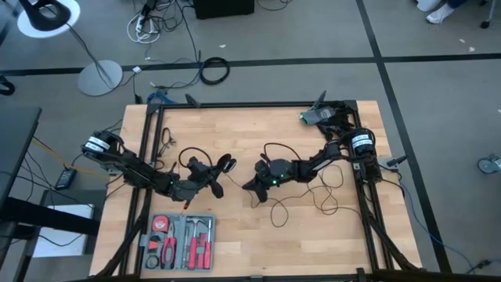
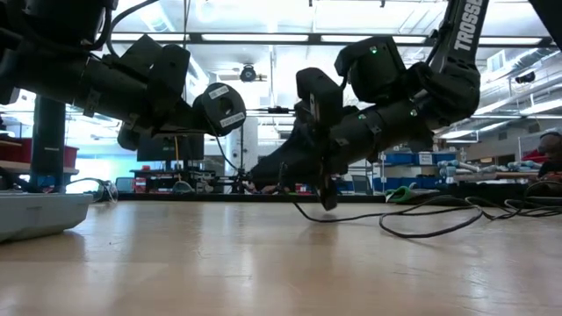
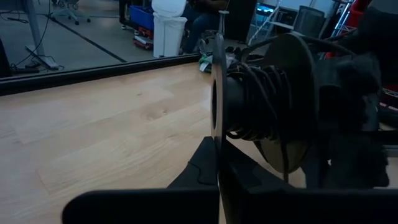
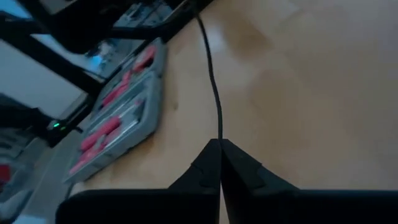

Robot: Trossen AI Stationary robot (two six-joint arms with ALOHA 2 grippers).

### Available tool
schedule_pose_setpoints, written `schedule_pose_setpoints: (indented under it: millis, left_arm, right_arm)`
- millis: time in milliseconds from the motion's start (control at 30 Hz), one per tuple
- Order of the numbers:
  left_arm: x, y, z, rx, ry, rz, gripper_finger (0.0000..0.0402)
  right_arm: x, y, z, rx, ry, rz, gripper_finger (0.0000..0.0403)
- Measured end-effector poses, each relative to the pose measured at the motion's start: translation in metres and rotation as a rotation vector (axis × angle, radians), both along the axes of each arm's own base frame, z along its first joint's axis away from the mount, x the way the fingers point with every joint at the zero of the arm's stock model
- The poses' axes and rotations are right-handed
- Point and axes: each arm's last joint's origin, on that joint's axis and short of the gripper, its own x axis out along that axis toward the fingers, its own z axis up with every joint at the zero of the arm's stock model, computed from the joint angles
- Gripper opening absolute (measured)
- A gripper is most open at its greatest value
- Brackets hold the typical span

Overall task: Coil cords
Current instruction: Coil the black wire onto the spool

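Bright ceiling strip lights backlight dark arms — right wrist view seemingly soft, dim.

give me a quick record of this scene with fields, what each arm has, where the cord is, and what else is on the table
Left tool: shut on the spool, held above the table's middle
Spool: round black reel, cord wound around its hub
Right tool: shut on the cord, low over the table beside the left tool
Cord: thin, black; loose loops lie on the table by the right arm
Table: light wood, dark frame
Tool case: grey, red-handled tools, near the front left edge
Coiling: partly done, loose cord remains
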Motion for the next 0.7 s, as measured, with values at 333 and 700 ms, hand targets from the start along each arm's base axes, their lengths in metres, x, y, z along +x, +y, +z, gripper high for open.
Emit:
schedule_pose_setpoints:
  millis: [333, 700]
  left_arm:
    - [0.0, 0.0, 0.0, 0.001, 0.001, 0.0, 0.0]
    - [0.0, 0.0, -0.001, 0.003, 0.011, -0.003, 0.0]
  right_arm:
    - [-0.001, -0.036, 0.003, 0.015, 0.006, -0.047, 0.0002]
    - [-0.008, -0.017, -0.013, -0.214, 0.21, -0.169, 0.0001]
